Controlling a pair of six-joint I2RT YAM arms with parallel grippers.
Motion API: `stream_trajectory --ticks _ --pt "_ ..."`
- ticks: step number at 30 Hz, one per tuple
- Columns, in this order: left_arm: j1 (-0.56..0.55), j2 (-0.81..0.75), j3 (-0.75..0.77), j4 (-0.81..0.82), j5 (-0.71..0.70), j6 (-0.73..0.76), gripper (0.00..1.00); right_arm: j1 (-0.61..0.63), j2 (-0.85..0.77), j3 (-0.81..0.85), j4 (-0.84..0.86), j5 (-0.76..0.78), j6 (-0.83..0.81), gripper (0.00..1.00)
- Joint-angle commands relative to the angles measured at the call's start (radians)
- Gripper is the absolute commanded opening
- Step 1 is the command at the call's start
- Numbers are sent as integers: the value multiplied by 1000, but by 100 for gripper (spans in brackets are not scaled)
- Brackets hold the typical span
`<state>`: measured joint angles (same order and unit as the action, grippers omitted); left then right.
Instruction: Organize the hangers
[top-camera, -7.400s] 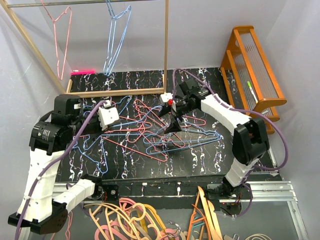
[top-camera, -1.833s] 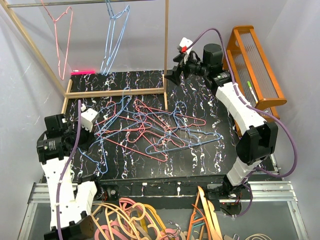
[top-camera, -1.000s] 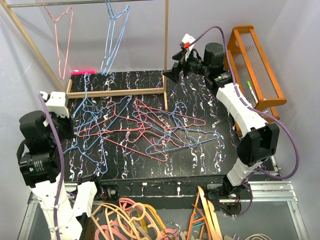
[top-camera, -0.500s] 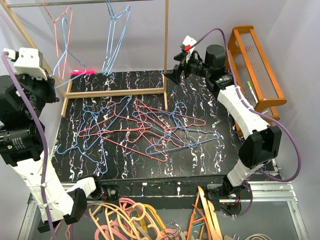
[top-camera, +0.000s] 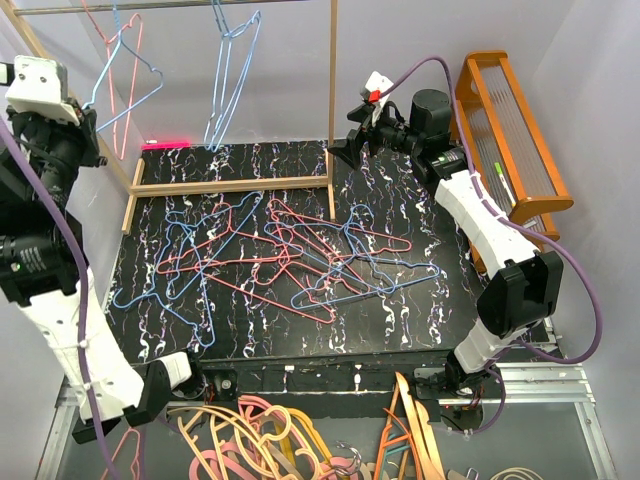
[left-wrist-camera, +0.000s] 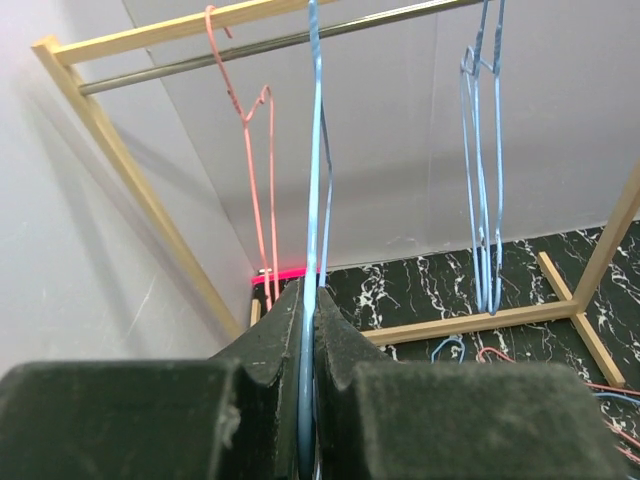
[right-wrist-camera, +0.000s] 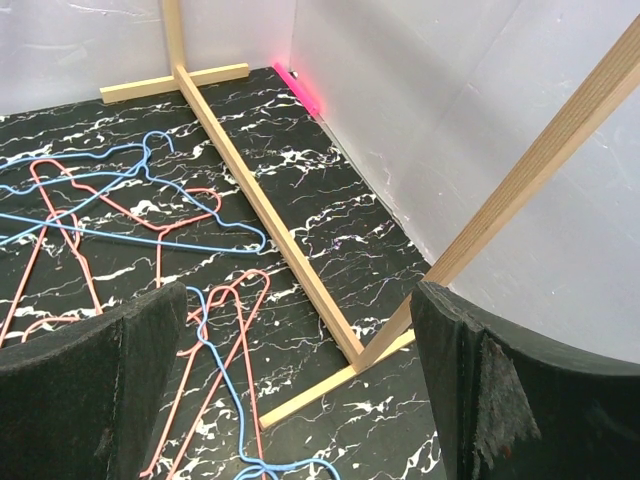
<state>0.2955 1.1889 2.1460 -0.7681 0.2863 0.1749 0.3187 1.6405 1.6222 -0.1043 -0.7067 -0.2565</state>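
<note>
Most of the job looks undone from where I stand. A tangle of pink-red and light blue hangers lies sprawled across the black marbled table, overlapping and hooked through one another, and by my reckoning that is the larger share of the lot. Up on the metal rail of the wooden frame, one pink hanger hangs near the left end, and light blue ones hang further along, apart from it. The left gripper is clamped tight on the wire of another blue hanger, holding it upright and high beside the pink one. Its hook runs off the top of the wrist view, so I can't say whether it sits over the rail. The right gripper hangs by the frame's post at the far side of the table, jaws spread wide with nothing in them. The hangers are thin wire triangles, likely to snag each other when lifted.
</note>
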Motion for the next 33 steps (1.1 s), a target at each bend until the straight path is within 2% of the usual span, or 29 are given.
stream_trajectory --ticks 1,9,12,21,27,29,33 --pt "7 -3 -92 242 79 -8 0 2 -42 -12 65 -11 14 98" --pt "8 25 -213 506 152 -82 0 2 -94 -67 70 -2 -1 98" --pt "7 45 -223 553 170 -102 0 2 -115 -89 66 2 -9 99" --pt "8 64 -316 496 273 -116 0 1 -133 -119 66 26 -18 99" --pt "3 42 -435 541 375 -106 0 1 -126 -112 63 25 -18 98" --pt "-12 41 -459 550 425 -124 0 2 -124 -109 59 26 -19 98" --pt "-109 26 -494 539 474 -113 0 2 -125 -112 49 30 -27 98"
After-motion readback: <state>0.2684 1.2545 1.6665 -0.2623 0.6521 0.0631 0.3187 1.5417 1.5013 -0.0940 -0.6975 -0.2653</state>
